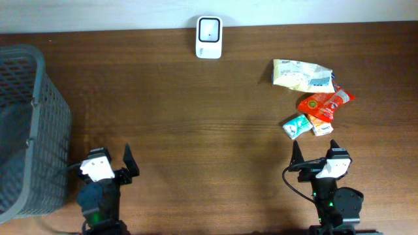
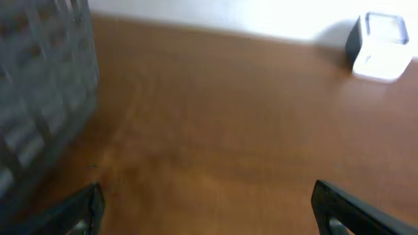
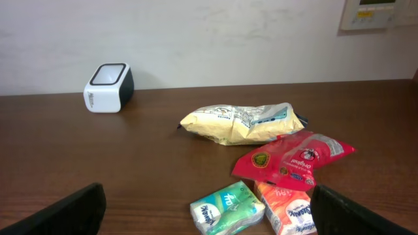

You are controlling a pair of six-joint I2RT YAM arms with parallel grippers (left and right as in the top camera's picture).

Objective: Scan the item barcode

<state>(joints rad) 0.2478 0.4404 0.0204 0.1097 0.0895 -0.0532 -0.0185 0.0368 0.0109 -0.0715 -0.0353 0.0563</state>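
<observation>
**Overhead:** The right arm waits at the near edge of a wooden table point(image 1: 196, 117) while the left arm moves. The left claw point(image 1: 108, 158) and the right claw point(image 1: 315, 150) are both spread wide and hold nothing. A grey basket point(image 1: 26, 124) stands just outside the left claw. The white scanner point(image 1: 209, 37) sits far ahead, between the two claws. Four packets lie ahead of the right claw: a green pack point(image 1: 296, 125) and an orange pack point(image 1: 321, 126) nearest, a red pouch point(image 1: 324, 102) beyond them, and a yellow bag point(image 1: 302, 74) farthest.

**Left wrist:** Only bare wood lies between the open fingers point(image 2: 346, 209). The basket blurs past on the left, and the scanner is far ahead to the right.

**Right wrist:** The green pack sits just ahead of the gap between the claw's fingers, touching the orange pack on its right. The red pouch lies close behind both.

All four look light, with slick, crinkly film. The green pack appears the most block-like, so it is probably the surest pick, pinched across its narrow sides. No barcode is visible, so the pack may need turning before it faces the scanner.
</observation>
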